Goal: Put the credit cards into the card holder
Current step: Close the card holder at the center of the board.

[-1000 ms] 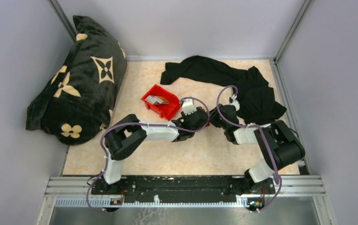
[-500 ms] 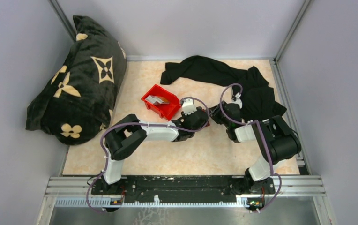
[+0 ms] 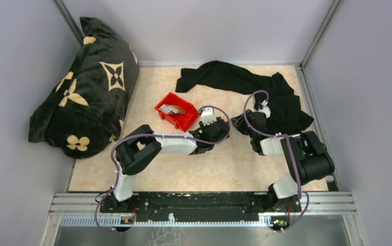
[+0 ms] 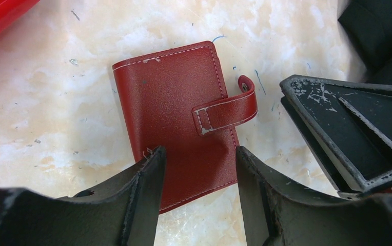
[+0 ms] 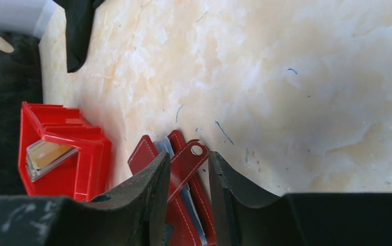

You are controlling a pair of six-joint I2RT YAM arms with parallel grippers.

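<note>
Left gripper has its fingers part open over the near end of the card holder, not clamping it, and it lies flat on the surface. Right gripper sits just beside the holder on the strap side, fingers apart and squeezing nothing. From its own wrist view the strap only lines up in the gap.

Strap is undone with the snap showing, and the holder gapes a bit with pale grey pockets peeking out. If there's a stamp on the leather I can't read it, all I get is white stitching.

Credit cards are in the red bin, near the holder off its spine side. They're standing overlapped, so I can't count them, and any print is too small to read.

Black cloth lies past the holder's strap side. A black cushion with cream four-petal flower motifs sits well apart from the holder, beyond the bin.

From the top view the holder is almost entirely hidden under both wrists.
</note>
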